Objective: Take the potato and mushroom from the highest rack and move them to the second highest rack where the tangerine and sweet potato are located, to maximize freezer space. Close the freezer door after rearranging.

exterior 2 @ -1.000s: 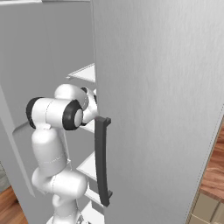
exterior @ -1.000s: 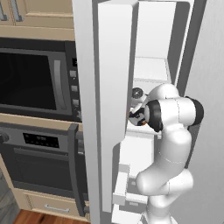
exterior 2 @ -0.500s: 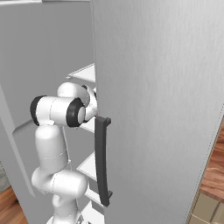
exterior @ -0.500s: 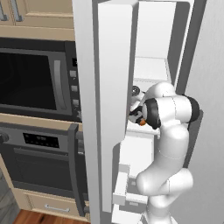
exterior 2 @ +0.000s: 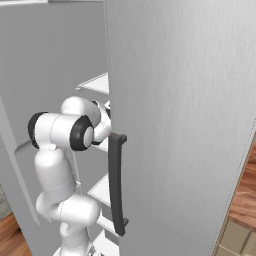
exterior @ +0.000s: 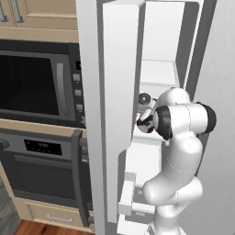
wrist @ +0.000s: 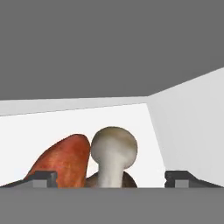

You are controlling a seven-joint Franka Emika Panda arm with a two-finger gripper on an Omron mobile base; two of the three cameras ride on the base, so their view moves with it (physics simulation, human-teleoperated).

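White freezer shelf [wrist: 87,111]: mushroom [wrist: 113,154] stood upright against sweet potato [wrist: 63,162], grouped to save space. Fingers [wrist: 111,178] spread wide either side, gripping nothing.

A small pale beige round-capped mushroom [wrist: 112,156] is standing upright on the white freezer shelf [wrist: 52,124], touching a reddish-orange oblong sweet potato [wrist: 63,162].

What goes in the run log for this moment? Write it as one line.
pincer: open, fingertips wide apart | mushroom: between them, ungripped, against sweet potato | freezer door: open
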